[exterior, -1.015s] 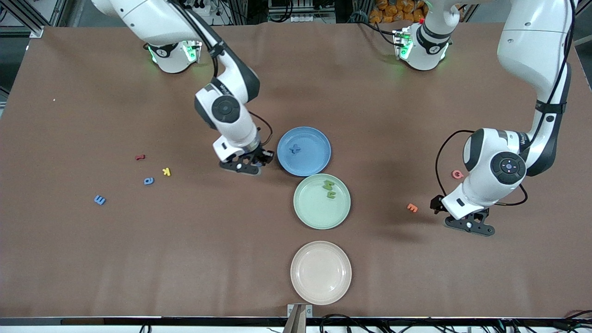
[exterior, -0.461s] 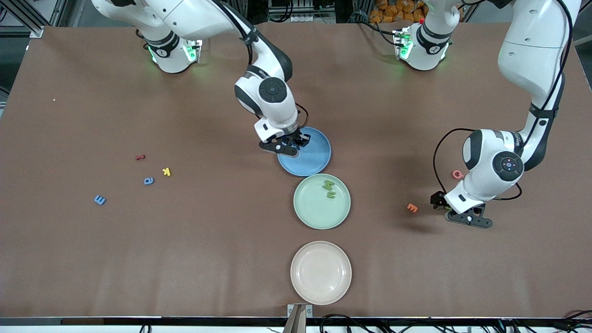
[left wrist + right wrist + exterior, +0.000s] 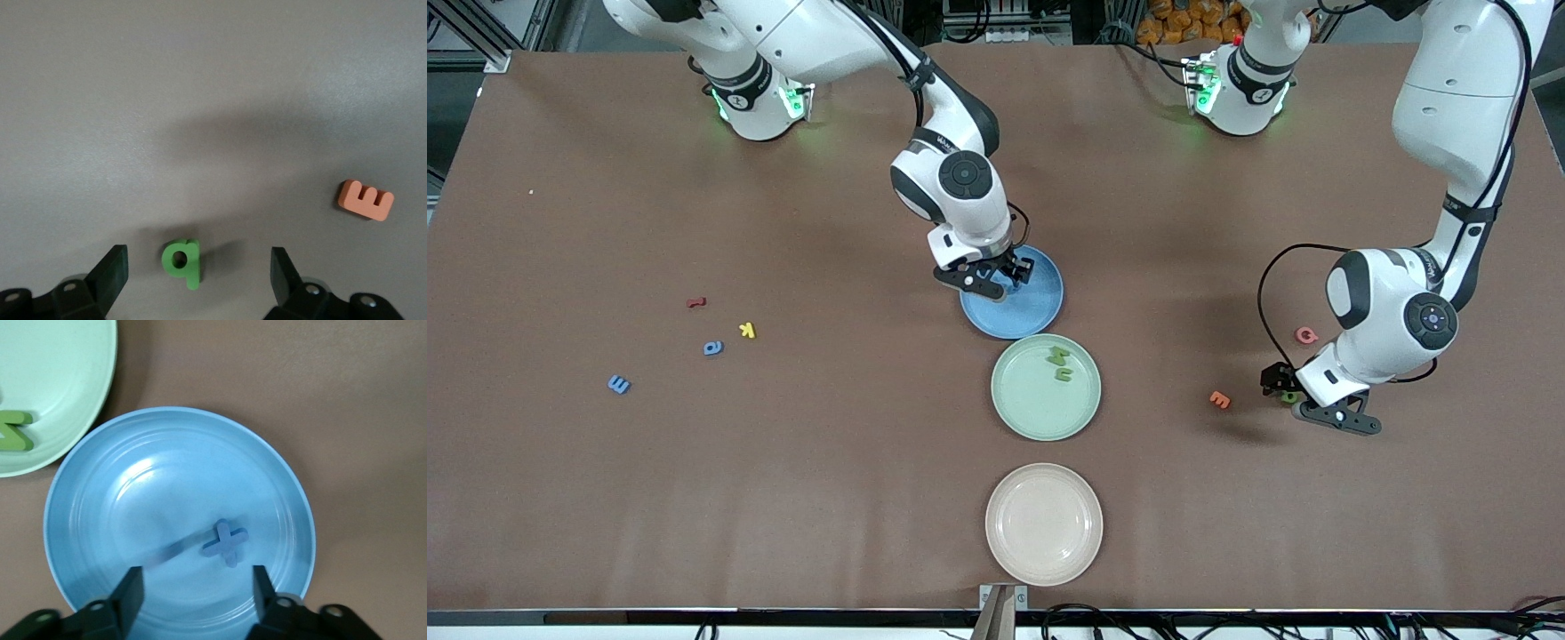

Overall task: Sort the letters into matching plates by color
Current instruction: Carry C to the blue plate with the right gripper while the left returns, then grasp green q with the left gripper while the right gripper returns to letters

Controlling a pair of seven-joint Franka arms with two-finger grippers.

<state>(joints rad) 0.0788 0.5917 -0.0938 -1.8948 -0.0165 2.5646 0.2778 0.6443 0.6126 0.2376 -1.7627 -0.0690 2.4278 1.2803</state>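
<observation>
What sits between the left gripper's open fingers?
A green letter lies on the table between the left gripper's fingers, untouched; the left wrist view shows it.

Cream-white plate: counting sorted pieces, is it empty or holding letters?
Empty: the cream-white plate, nearest the front camera, shows only its bare surface, no letters.
</observation>
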